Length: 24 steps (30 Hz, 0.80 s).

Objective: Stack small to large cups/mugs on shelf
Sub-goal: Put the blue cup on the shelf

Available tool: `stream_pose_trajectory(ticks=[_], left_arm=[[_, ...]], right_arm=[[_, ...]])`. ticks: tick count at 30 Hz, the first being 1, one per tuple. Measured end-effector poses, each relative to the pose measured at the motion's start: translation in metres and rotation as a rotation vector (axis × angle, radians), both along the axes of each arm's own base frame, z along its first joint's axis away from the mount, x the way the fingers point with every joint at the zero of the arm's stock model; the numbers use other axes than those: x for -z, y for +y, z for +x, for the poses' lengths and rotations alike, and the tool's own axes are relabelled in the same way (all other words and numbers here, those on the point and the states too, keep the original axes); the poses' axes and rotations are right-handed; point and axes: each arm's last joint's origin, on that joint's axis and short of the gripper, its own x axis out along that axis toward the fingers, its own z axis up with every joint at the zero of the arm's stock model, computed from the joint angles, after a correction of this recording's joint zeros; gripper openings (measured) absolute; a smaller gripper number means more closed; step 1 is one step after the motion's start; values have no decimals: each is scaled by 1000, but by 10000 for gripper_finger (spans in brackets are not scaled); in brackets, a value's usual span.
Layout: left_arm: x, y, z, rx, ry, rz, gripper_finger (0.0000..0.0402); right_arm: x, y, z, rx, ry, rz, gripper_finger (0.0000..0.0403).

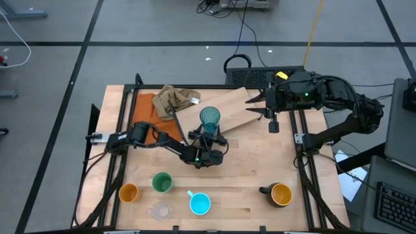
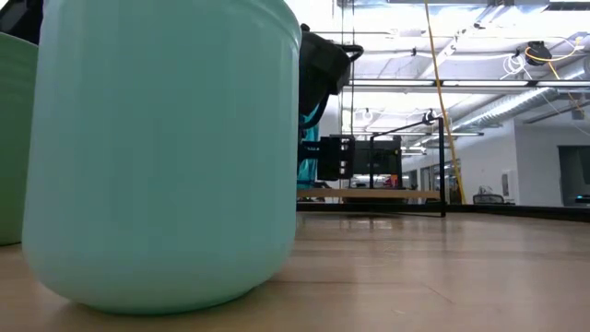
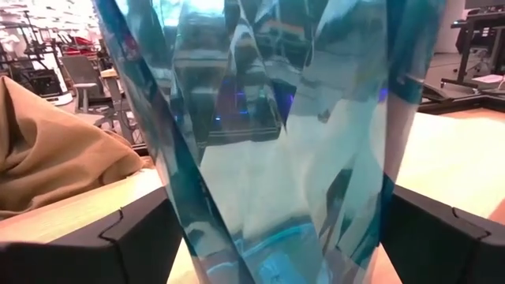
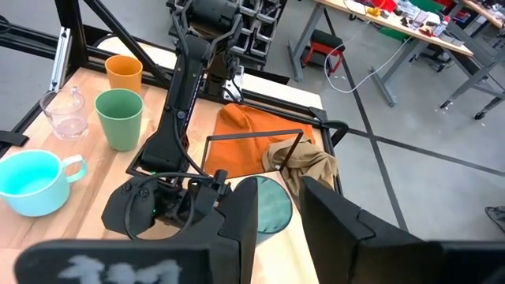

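Note:
The tall teal translucent tumbler (image 1: 209,119) stands upright near the table's middle, beside the near edge of the light wooden shelf (image 1: 235,107). My left gripper (image 1: 209,135) is shut on it, and the tumbler (image 3: 276,134) fills the left wrist view. My right gripper (image 1: 259,108) is part open and hovers over the shelf's right part, touching nothing. The orange cup (image 1: 129,192), green cup (image 1: 162,182), clear glass (image 1: 160,210), light-blue mug (image 1: 199,203) and black mug (image 1: 279,194) stand on their bases along the table's near edge. My left gripper holds the tumbler by its lower wall (image 3: 197,229), pinched between the two fingers (image 3: 118,244), one on each side. The fingers come level from the table's near side. The tumbler stands upright in the hold; whether its base rests on the table does not show.
An orange cloth (image 1: 144,116) and a crumpled tan cloth (image 1: 174,99) lie at the far left, beside the shelf. The black frame rails (image 1: 300,140) run along the table's sides. The light-blue mug (image 2: 166,148) and green cup (image 2: 11,138) block much of the low view.

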Motion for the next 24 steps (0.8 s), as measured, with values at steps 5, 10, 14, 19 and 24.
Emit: stream_pose_trajectory(ticks=[5, 10, 14, 19, 24], left_arm=[[-1, -4, 0, 8, -6, 0, 373], [-3, -13, 0, 7, 16, 22, 374], [-4, -15, -1, -6, 18, 34, 374], [-4, -10, 0, -13, 53, 40, 374], [-4, -7, 1, 6, 62, 28, 374]], right_arm=[[0, 0, 0, -2, 0, -4, 86], [0, 0, 0, -4, 0, -8, 86], [0, 0, 0, -4, 0, -8, 86], [0, 0, 0, -4, 0, -8, 86], [0, 0, 0, -5, 1, -11, 86]])
